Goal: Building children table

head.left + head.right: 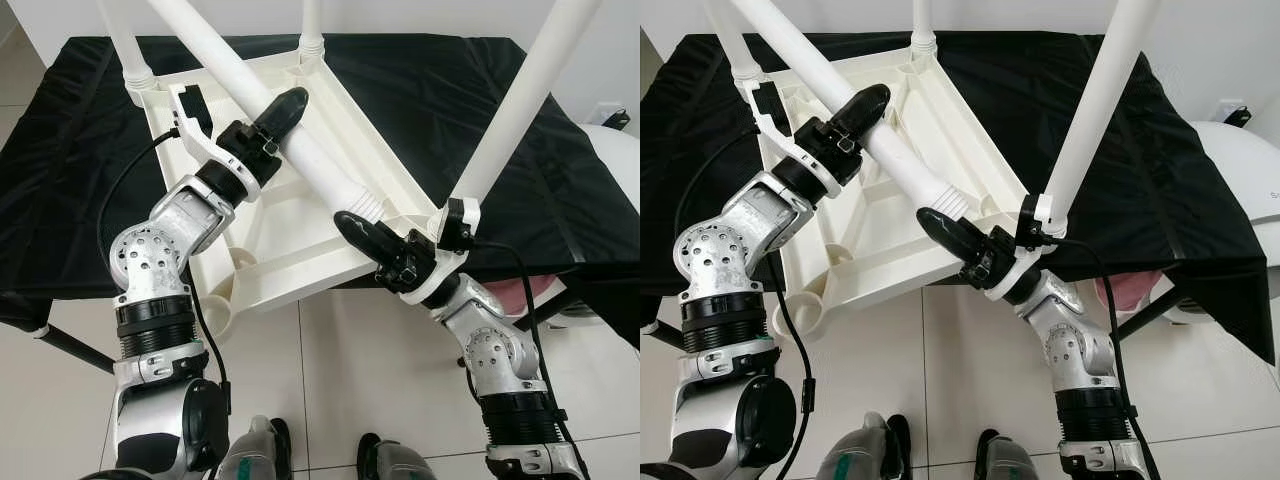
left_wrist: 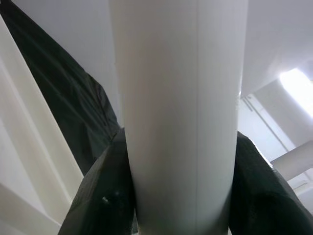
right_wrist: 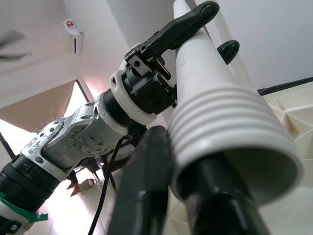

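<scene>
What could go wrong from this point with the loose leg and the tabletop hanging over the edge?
The upturned tabletop overhangs the black-covered table; pushing the loose leg down might tip it. The left gripper clamps the leg mid-shaft while the right gripper sits at the ribbed end, so the leg might twist out of line.

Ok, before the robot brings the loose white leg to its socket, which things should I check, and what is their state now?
1. Left gripper shut on the loose white plastic leg: ok, its fingers clasp the shaft on both sides.
2. Right gripper holding the leg's ribbed end: ok.
3. Empty round corner socket unobstructed: ok.
4. Ribbed end lined up with that socket: not ok, it points away from it.
5. Three mounted white legs fully seated: cannot tell.
6. Upturned white plastic tabletop steady on the black cloth: cannot tell; its near corner overhangs the edge.
</scene>
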`<state>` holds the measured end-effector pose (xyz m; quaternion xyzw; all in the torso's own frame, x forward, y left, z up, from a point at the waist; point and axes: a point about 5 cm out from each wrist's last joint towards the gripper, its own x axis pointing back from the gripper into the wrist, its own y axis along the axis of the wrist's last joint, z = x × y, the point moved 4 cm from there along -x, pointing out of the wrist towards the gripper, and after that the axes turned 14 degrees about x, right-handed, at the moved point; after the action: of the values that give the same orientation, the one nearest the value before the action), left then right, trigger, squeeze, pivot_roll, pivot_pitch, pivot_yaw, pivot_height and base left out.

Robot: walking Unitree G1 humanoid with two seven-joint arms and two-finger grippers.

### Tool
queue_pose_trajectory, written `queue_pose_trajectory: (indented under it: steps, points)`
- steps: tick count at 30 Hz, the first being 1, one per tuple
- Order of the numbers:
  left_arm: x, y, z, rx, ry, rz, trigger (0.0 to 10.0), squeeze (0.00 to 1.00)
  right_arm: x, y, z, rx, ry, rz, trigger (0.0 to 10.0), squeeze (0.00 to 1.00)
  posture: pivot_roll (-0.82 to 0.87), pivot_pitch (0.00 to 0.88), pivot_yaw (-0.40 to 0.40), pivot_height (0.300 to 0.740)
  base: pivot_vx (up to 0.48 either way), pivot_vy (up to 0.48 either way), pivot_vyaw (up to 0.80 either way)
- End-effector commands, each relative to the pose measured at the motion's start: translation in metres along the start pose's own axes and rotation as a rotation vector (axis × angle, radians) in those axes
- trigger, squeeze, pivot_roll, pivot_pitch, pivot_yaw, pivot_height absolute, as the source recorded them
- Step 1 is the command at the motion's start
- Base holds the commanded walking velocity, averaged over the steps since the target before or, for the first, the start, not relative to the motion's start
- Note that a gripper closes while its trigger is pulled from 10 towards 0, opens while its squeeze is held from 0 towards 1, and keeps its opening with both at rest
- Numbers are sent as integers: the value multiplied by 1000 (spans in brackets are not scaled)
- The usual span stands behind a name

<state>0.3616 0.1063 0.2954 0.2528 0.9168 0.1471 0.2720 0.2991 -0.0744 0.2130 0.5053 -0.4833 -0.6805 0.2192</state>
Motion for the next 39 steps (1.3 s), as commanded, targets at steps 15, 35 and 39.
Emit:
queue_pose_trajectory:
  steps: [15, 35, 39]
  points:
    - [6, 17, 0, -12, -4, -1, 4353, 0, 11, 5, -1, -6, 8, 15, 10000, 608, -1, 158, 39, 740, 0, 0, 0]
    - [20, 55, -20, -89, -37, -50, 10000, 0, 46, 2, -12, 36, -32, 173, 10000, 0, -19, 151, 34, 740, 0, 0, 0]
    - [24, 52, -30, -96, -64, -48, 10000, 0, 54, 3, -19, 55, -55, 200, 10000, 0, -20, 152, 30, 740, 0, 0, 0]
